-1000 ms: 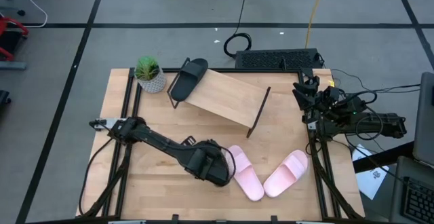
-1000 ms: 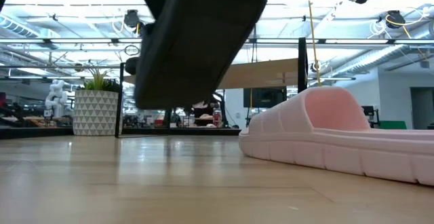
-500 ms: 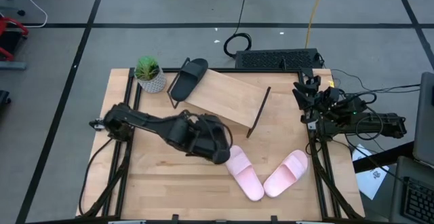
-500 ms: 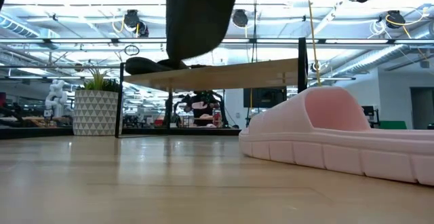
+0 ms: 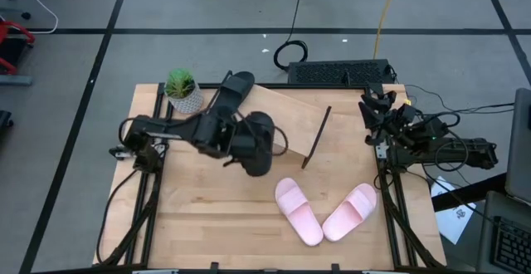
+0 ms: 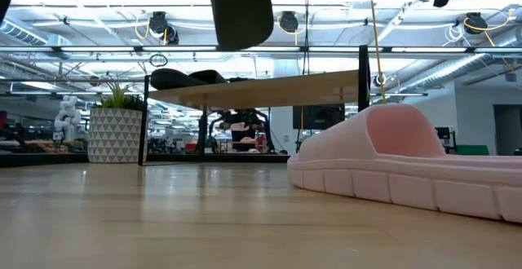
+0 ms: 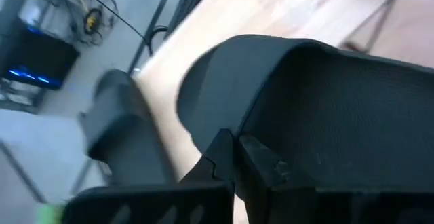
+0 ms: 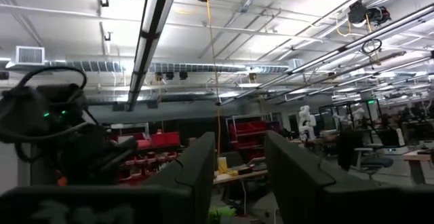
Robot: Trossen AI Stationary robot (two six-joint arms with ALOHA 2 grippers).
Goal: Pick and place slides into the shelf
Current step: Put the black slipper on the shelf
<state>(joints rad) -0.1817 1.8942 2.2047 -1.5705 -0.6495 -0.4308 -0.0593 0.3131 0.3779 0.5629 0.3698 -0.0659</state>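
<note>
My left gripper [image 5: 249,144] hangs above the table's middle, just near of the shelf [image 5: 292,112], shut on a black slide [image 5: 262,139]. In the low view that slide [image 6: 241,8] hangs high above the tabletop. The second black slide [image 5: 235,87] lies sole-down on the shelf's far left end. Both pink slides [image 5: 299,212] [image 5: 349,212] lie sole-down on the table's near right part. My right gripper [image 5: 375,112] waits open at the table's right edge. My left gripper [image 7: 234,153] pinches the black slide at an edge of its wide strap [image 7: 271,139]; its own fingers hide the exact spot. The slide is lifted clear of the table and hangs tilted, below and beyond the fingers [image 7: 261,163].
A potted plant [image 5: 182,90] stands at the far left corner, close to the shelf's left end. A black mesh-faced box lies beyond the far edge. Bare tabletop [image 5: 199,207] lies near and left of the pink slides.
My left gripper has carried the black slide from beside the pink slides toward the far edge and up, arriving in front of the shelf. The arm has swung and the slide has turned with it, rising out of the low view's middle. The pink slides have stayed put.
</note>
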